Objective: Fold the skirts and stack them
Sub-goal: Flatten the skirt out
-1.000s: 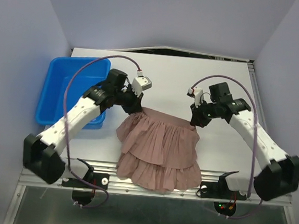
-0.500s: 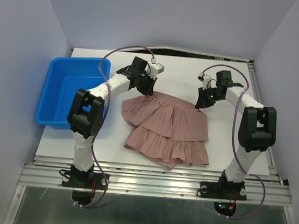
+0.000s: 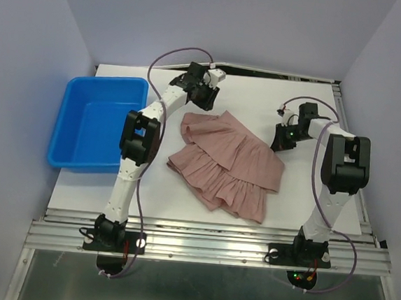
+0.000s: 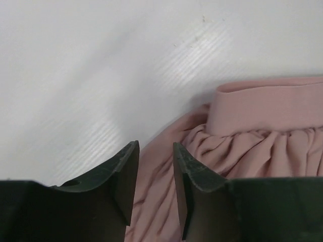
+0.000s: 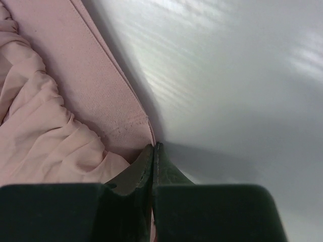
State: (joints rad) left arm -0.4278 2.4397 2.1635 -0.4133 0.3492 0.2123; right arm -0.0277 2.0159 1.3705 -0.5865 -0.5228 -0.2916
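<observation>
Left fingers (image 4: 118, 186) parted, gripping nothing, over skirt (image 3: 227, 163); right fingers (image 5: 169, 184) clamped on skirt waistband; skirt spread on table (image 3: 276, 93).

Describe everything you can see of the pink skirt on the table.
The skirt is dusty pink, soft thin cloth with a smooth flat waistband, gathers below it and two ruffled tiers. It lies spread out, slightly skewed, on the white table, waistband toward the far side, hem toward the arms. The right gripper is shut on one waistband corner; the left gripper hangs open over the other end, holding nothing.
</observation>
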